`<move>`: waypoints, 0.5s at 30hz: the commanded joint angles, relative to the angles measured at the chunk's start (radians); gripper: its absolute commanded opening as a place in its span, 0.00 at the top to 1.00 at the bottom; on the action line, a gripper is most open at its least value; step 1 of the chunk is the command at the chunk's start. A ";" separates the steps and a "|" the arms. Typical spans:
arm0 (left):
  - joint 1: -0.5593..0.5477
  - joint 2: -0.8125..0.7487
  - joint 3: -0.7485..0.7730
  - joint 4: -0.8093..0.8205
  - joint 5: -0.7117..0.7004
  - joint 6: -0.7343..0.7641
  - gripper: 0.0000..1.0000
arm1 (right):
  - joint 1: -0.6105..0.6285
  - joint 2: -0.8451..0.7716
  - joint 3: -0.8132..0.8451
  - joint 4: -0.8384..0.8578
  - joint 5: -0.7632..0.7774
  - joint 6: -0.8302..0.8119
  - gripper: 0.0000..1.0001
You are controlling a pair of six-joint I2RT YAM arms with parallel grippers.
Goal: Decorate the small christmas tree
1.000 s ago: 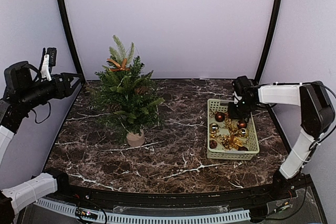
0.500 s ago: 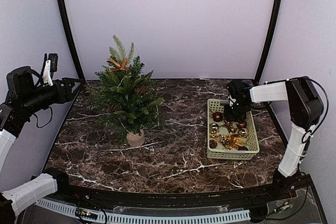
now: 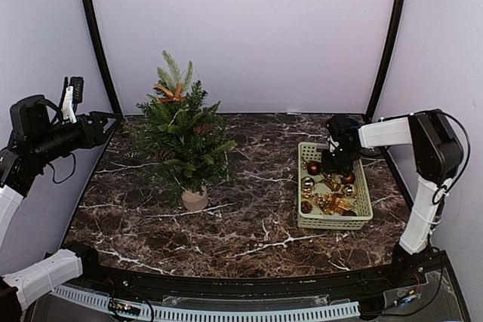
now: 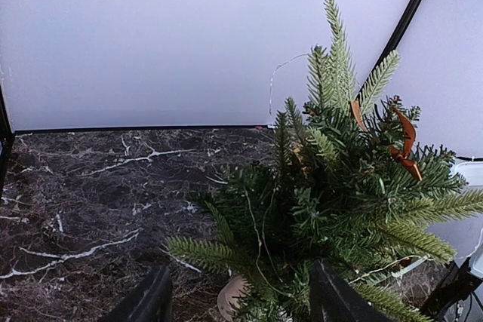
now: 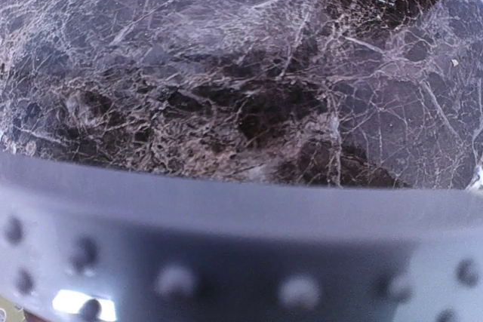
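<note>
A dark marble table (image 3: 249,228) veined in white sits before a pale lilac backdrop, and the tree (image 3: 185,141) stands left of centre in its beige pot (image 3: 195,200), with an orange bow (image 3: 172,94) near the top and little else on it that can be made out. Well apart on the right, a pale green basket (image 3: 336,225) holds the ornaments: red balls (image 3: 315,167), gold balls (image 3: 308,184) and a gold tangle (image 3: 332,203). The step in hand looks like the pick. The right gripper (image 3: 334,162) is down at the basket's far end among the ornaments, but whether it has closed on anything cannot be told – its wrist view shows only basket rim (image 5: 226,216) and marble, no fingers. The left gripper (image 3: 108,118) hovers just left of the tree, aimed at it, jaws wide and empty. The next move, as I judge it, calls for a sure hold on one ornament, a lift clear of the rim, then a carry across the marble to a branch. Nothing stands between basket and tree – the likelier trouble is the tangle dragging neighbours out, the light basket shifting, or the tree tipping if a branch is pushed
</note>
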State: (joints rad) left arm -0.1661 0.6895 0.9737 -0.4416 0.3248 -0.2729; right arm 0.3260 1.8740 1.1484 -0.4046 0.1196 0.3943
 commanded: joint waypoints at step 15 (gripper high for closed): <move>-0.139 0.216 0.358 0.016 0.004 0.038 0.37 | -0.005 -0.364 -0.052 -0.143 -0.024 -0.008 0.90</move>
State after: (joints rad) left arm -0.2062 0.8383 1.2293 -0.4583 0.3470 -0.2630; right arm 0.3252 1.5646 1.1187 -0.5060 0.1196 0.3935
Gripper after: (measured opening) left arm 0.635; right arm 0.101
